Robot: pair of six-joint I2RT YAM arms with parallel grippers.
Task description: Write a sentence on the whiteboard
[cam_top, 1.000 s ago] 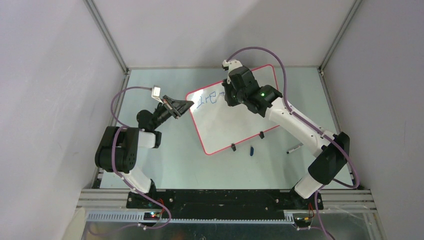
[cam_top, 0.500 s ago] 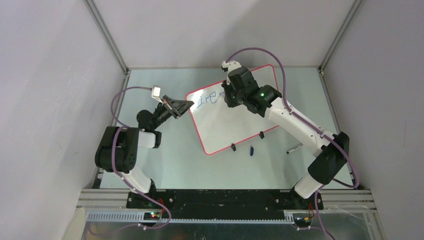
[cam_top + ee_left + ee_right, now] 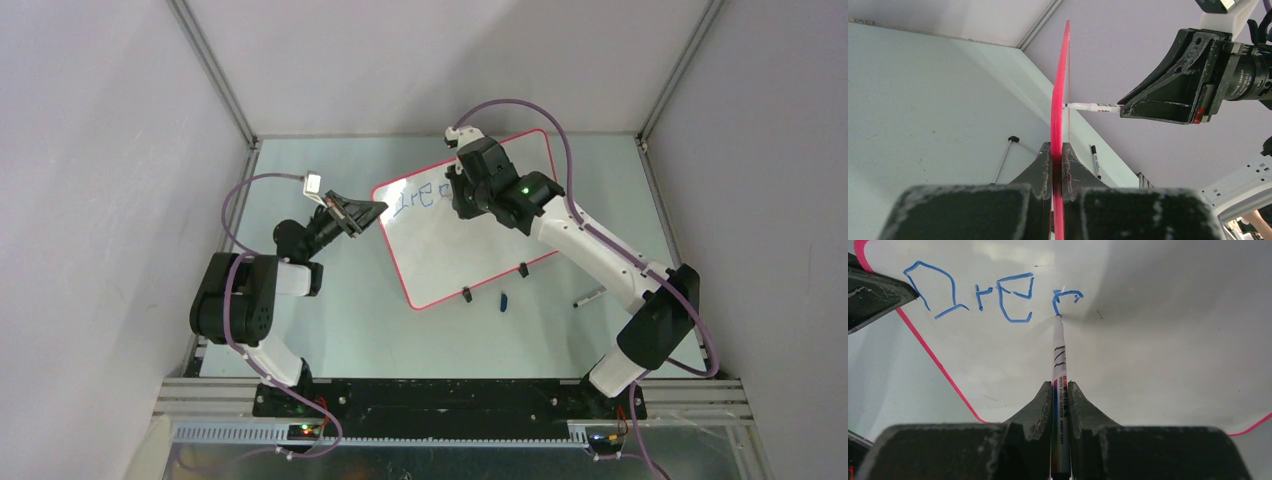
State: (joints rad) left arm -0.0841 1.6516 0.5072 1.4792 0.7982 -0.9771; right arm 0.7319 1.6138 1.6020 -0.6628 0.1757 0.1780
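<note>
The whiteboard, white with a red-pink rim, lies tilted on the table. My left gripper is shut on its left corner; in the left wrist view the rim runs edge-on between the jaws of that gripper. My right gripper is shut on a whiteboard marker, whose blue tip touches the board. The sentence reads "Dre" in blue, with a fourth letter begun at the tip. From above, the right gripper hovers over the board's upper part, beside the writing.
Two black clip feet sit on the board's near edge. A blue cap and a second marker lie on the table in front of it. Grey walls with metal posts enclose the table.
The right gripper has shifted a little down the board, and more blue strokes have appeared there. The left arm and the board have stayed still.
</note>
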